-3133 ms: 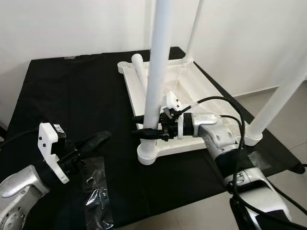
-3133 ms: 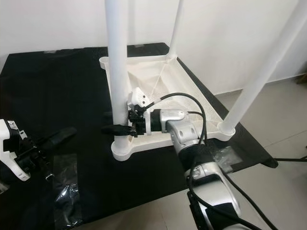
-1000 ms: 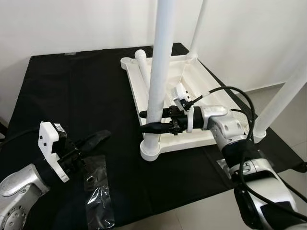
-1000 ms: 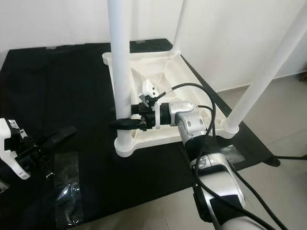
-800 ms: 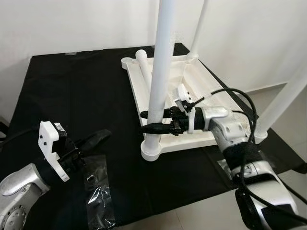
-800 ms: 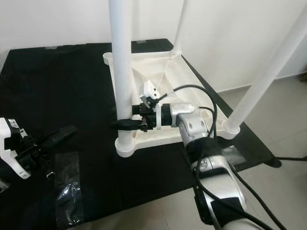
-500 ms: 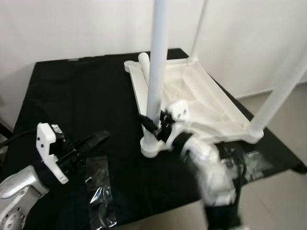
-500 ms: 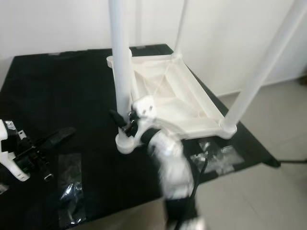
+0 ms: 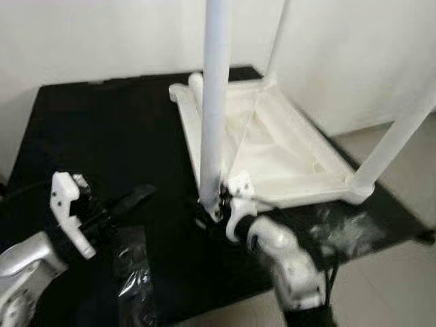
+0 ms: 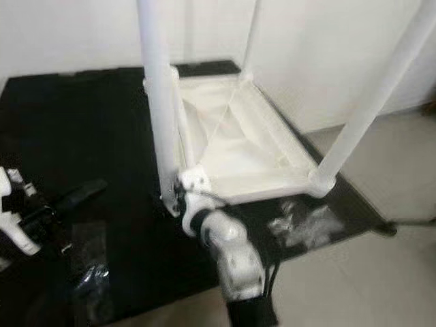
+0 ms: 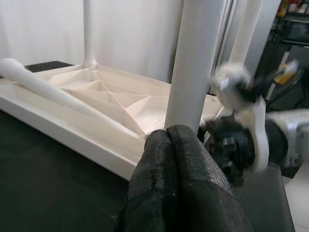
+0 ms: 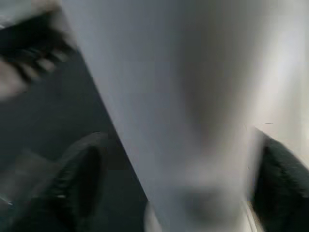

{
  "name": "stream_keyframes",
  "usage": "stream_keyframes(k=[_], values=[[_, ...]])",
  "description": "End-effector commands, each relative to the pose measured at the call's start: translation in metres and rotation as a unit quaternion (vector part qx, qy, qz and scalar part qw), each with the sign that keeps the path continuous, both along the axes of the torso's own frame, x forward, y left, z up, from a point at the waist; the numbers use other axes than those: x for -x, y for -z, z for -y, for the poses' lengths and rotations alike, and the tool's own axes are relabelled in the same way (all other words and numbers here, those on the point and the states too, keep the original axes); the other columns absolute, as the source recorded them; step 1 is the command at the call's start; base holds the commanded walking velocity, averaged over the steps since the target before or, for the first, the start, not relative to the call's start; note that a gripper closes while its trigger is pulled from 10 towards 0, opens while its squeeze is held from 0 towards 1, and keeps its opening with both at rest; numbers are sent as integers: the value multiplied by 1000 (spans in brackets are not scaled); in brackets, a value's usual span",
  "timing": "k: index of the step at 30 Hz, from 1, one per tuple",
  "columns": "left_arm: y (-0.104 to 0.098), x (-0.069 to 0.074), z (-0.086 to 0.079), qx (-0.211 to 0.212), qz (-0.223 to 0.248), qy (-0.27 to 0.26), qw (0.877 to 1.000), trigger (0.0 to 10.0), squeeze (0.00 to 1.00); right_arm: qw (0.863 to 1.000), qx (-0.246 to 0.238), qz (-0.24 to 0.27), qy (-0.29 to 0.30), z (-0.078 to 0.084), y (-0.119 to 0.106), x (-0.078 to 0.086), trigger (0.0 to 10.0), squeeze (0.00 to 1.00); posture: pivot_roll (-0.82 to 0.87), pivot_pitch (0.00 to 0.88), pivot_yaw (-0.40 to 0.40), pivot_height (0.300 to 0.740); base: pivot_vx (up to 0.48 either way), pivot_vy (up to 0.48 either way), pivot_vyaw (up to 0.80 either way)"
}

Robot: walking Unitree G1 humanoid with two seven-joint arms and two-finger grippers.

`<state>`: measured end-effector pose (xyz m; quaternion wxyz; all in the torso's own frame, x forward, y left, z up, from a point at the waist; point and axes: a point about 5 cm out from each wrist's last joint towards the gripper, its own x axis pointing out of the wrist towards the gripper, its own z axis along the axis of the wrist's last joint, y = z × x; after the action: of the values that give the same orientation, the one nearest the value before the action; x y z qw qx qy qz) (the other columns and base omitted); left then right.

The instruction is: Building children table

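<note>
Left eye view: a white children's table (image 9: 272,139) lies upside down on a black cloth (image 9: 102,129) that covers a work table. Three legs stand up from its corners; the nearest leg (image 9: 214,102) rises at the front corner on the robot's left. A loose leg (image 9: 187,102) lies along the left edge of the upturned top. The right pincer (image 9: 210,208) sits at the foot of the nearest leg, but blur hides its fingers here. The left pincer (image 9: 129,199) hangs low over the cloth, well apart from the table, near crinkled clear plastic (image 9: 133,279).

Right eye view: more clear plastic (image 10: 303,225) lies on the cloth by the front right leg (image 10: 368,95).

Left wrist view: the left pincer's two black fingers (image 11: 159,174) are pressed together with nothing between them, pointing toward the nearest leg and the blurred right wrist (image 11: 246,140).

Right wrist view: the leg (image 12: 178,106) stands between the two dark fingers (image 12: 79,174), one on each side. The pincer is spread around it; blur hides whether the pads touch.
</note>
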<state>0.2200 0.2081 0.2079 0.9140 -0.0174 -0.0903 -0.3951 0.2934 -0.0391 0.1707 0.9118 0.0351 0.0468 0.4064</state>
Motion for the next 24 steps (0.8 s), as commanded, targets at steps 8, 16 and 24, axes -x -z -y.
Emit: stream_keyframes(k=[8, 16, 24], values=[[5, 1, -1, -8, -11, -1, 1000, 10000, 0, 974, 73, 107, -188, 10, -34, -17, 10000, 0, 66, 102, -48, 740, 0, 0, 0], [6, 2, 2, -7, -12, 0, 1000, 10000, 0, 958, 111, 119, -238, 24, -53, -51, 10000, 0, 83, 97, -53, 740, 0, 0, 0], [6, 4, 3, -5, -13, 0, 1000, 10000, 0, 960, 100, 99, -244, 37, -55, -68, 0, 0, 87, 98, -58, 740, 0, 0, 0]])
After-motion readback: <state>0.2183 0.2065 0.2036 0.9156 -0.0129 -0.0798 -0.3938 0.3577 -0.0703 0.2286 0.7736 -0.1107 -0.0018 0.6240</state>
